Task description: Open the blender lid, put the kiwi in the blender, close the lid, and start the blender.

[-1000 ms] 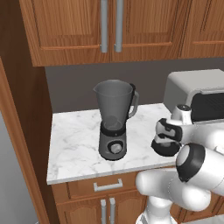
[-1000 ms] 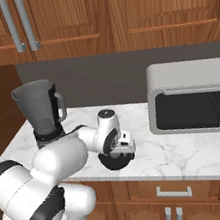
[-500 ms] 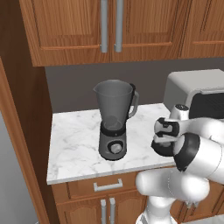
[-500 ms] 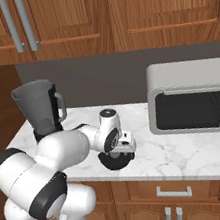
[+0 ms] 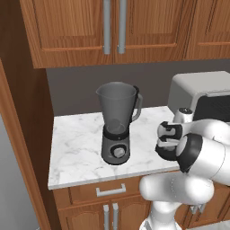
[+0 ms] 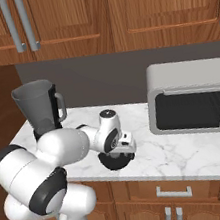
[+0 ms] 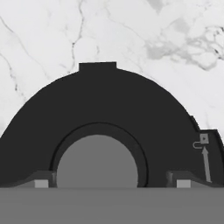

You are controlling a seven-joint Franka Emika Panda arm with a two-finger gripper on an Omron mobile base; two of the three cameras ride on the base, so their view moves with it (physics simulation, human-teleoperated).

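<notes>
1. In the hand view the blender lid [image 7: 109, 118] lies right under the camera, a dark disc with its raised centre knob [image 7: 97, 162] between the two finger tips [image 7: 41, 181] at about 6 o'clock. The tips stand either side of the knob; I cannot tell whether the jaws [image 7: 109, 183] grip it yet.
2. From the right base view, the lid [image 6: 115, 161] sits on the marble worktop [image 6: 190, 152] with the hand pressed down over it, at roughly 3 o'clock from the blender.
3. The blender [image 5: 117, 123] stands further back on the worktop, its smoky jar open at the top, its silver knob facing forward.
4. The toaster oven [image 6: 193, 97] stands at the far right, well apart from the lid.
5. Judged step: the lid is off the jar and on the worktop, and the hand is there to pick it up.
6. Next move, as I judge it: close the jaws on the knob, lift the lid, and carry it toward the open jar.
</notes>
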